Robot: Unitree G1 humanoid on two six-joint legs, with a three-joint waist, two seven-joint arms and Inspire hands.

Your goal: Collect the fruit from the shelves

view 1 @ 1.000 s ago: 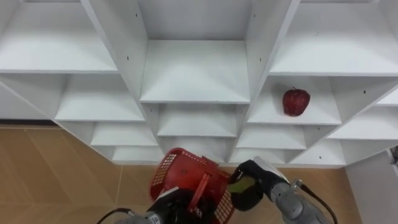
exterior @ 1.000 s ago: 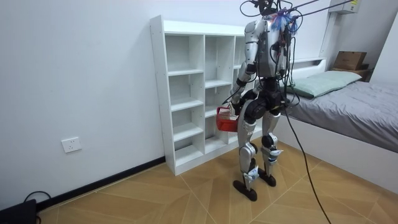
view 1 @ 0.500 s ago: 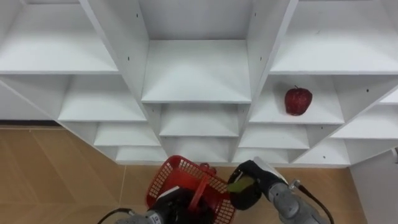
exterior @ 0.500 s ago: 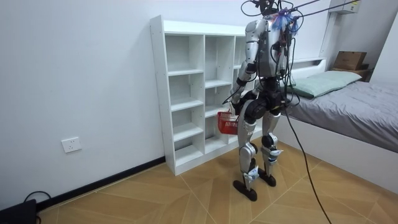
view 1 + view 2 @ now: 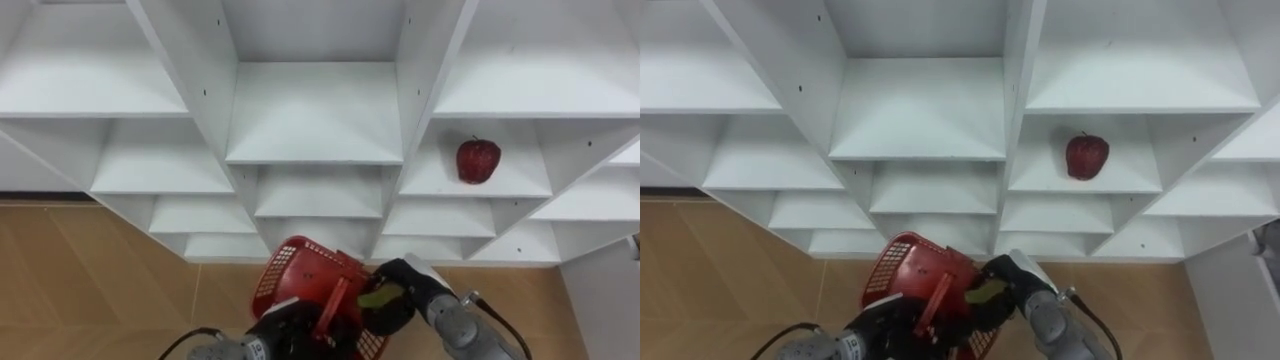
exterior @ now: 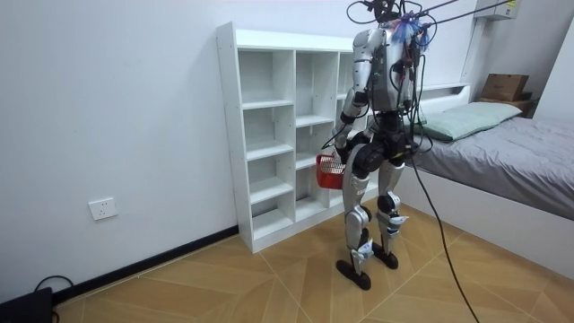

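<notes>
Red plastic mesh basket (image 5: pixel 300 272), left hand (image 5: pixel 290 326) curled on handle (image 5: pixel 335 300); right hand (image 5: pixel 405 285), clasping yellow-green fruit (image 5: pixel 375 297), now reaches its mouth (drop imminent).

Grey bed (image 6: pixel 525 166) is seen at the room view's right, pale green pillow (image 6: pixel 466 117) laid at its head end, cardboard box (image 6: pixel 505 87) parked behind that. Wall socket (image 6: pixel 103 209) is mounted low on the white wall (image 6: pixel 108 108).

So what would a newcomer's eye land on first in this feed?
The red apple, alone on a shelf in the right column of the white shelf unit. Then, low in front, the red basket gripped by its handle in the left hand, with the right hand curled round a yellow-green fruit right beside it.
</notes>
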